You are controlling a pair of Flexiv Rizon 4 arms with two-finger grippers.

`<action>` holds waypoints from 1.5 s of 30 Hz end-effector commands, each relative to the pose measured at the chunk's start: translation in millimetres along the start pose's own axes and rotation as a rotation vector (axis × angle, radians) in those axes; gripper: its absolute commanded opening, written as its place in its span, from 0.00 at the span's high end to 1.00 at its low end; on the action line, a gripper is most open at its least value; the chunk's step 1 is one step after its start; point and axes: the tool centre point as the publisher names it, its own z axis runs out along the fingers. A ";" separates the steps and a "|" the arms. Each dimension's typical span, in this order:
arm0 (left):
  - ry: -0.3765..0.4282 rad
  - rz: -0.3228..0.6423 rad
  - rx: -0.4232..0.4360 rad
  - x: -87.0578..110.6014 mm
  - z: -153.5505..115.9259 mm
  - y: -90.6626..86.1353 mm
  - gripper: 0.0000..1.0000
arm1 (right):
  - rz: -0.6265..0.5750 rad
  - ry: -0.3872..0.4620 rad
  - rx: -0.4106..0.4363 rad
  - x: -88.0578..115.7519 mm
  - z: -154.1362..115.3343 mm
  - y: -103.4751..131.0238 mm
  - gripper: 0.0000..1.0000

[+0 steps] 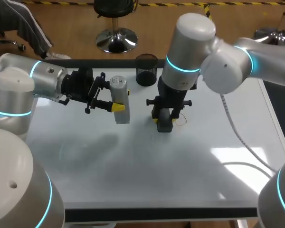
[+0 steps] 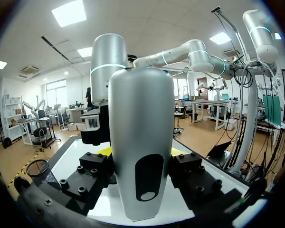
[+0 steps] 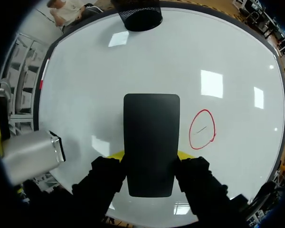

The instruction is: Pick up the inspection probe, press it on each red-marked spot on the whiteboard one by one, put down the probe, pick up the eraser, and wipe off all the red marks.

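Our left claw is clamped on the probe, a grey upright cylinder pinched from both sides. It sits toward the far edge of the surface, left of its middle. We judge it is held aside there so the wiping has room. Its foot does not touch the surface. A black cup stands at the far edge, between the two arms. Our right claw points down near the middle and grips the black eraser by its long sides, a hold that suits wiping. Just beside the eraser, toward the right edge, one red ring with a short dash inside is not yet wiped. It looks like the eraser's next target.
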 end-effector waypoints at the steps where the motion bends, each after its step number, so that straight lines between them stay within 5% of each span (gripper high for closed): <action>1: -0.002 0.001 0.000 1.0 -0.4 -1.1 1.00 | 0.000 0.014 0.004 -0.8 11.1 3.0 1.00; 12: -0.002 0.001 0.000 1.0 -0.4 -1.1 1.00 | -0.004 0.008 0.011 -9.7 21.5 2.6 1.00; 45: -0.002 0.001 0.000 1.0 -0.4 -1.1 1.00 | 0.132 -0.059 0.059 -97.2 25.2 0.0 1.00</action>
